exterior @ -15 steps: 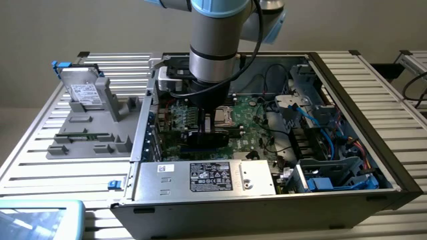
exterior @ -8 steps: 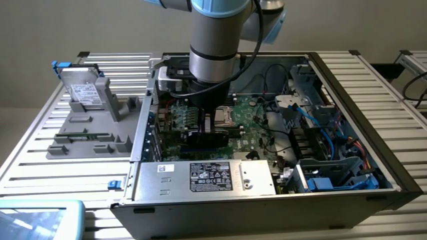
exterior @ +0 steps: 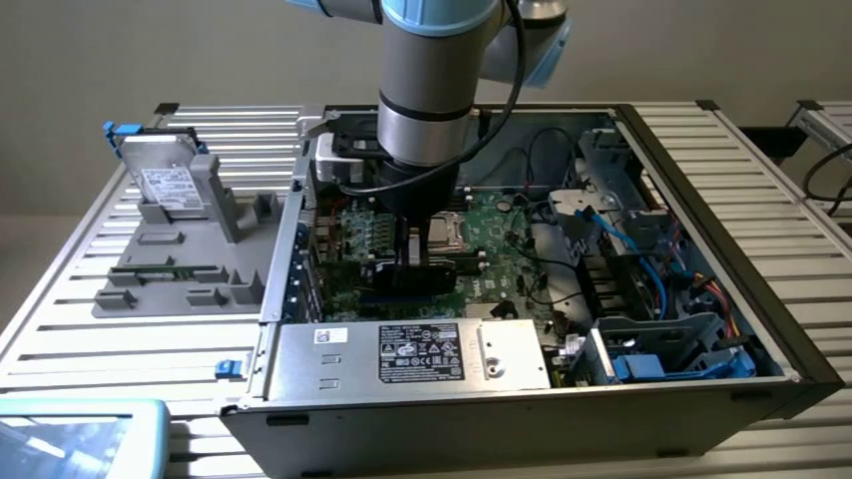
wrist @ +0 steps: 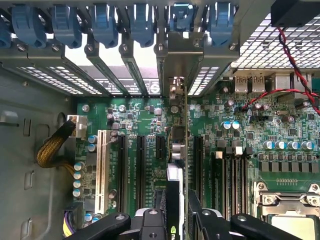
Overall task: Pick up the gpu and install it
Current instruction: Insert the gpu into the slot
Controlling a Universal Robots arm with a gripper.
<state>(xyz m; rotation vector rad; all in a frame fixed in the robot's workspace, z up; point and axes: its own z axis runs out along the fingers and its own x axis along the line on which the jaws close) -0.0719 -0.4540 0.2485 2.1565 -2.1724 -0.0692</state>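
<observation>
The gpu stands on edge over the green motherboard, seen as a thin dark card among the black expansion slots. Its metal end bracket sits against the rear slot openings of the case. My gripper is shut on the card's upper edge, one black finger on each side. In the exterior view the gripper reaches straight down inside the open computer case, with the gpu a dark block below it, low over the board.
A silver hard drive leans in a grey fixture at the exterior view's left. The power supply lies along the case's near side, and a drive cage with blue cables fills its right. Blue slot latches, a braided cable and the CPU socket surround the card.
</observation>
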